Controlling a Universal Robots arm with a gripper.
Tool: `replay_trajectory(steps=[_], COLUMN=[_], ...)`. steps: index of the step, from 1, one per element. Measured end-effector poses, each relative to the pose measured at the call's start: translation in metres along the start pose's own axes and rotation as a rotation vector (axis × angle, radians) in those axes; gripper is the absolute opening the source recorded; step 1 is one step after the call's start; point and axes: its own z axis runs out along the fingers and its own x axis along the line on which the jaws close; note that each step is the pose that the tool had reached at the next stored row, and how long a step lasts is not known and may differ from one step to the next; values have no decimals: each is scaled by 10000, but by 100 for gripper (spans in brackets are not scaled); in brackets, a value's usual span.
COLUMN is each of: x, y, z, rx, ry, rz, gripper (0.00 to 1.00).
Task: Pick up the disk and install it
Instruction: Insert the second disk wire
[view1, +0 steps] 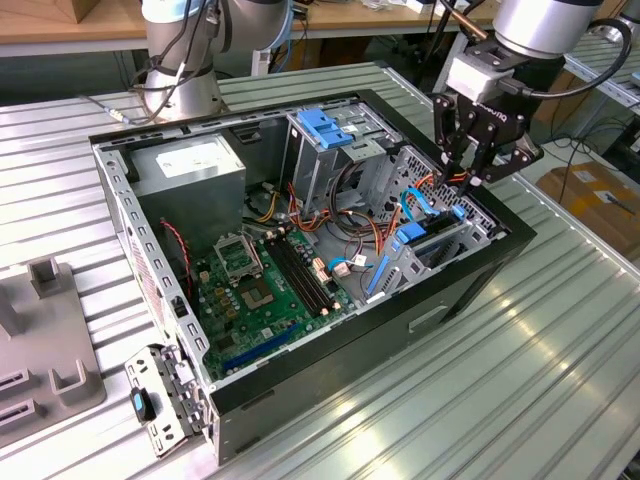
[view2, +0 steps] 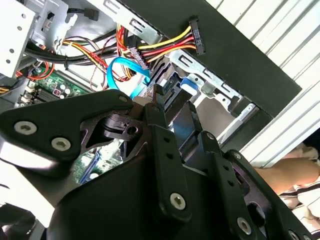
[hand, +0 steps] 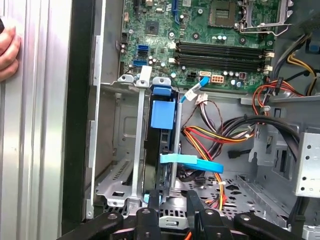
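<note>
The disk stands on edge in the narrow metal drive cage at the case's front corner, its blue rail tab facing the motherboard. In the exterior view the disk sits in that cage on the right of the case. My gripper hangs just above the cage. In the first wrist view my gripper is open, with its fingers apart over the disk's near end. One black finger is right over the disk's edge. In the second wrist view my gripper is seen from behind.
The open computer case lies on a ribbed metal table. Inside are a green motherboard, a grey power-supply box, a blue-topped bay and loose cables. A person's hand rests beside the case. A second arm base stands behind.
</note>
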Motion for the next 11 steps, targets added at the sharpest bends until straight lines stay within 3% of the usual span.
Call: replay_trajectory(steps=[2,5,11], x=[-10,-14,-14], y=[-8,-13,-13], z=[5,7,7], rx=[26,41,42], ry=[-33,-53,-54], rz=[-562,-883,-893], gripper=[36,36,36])
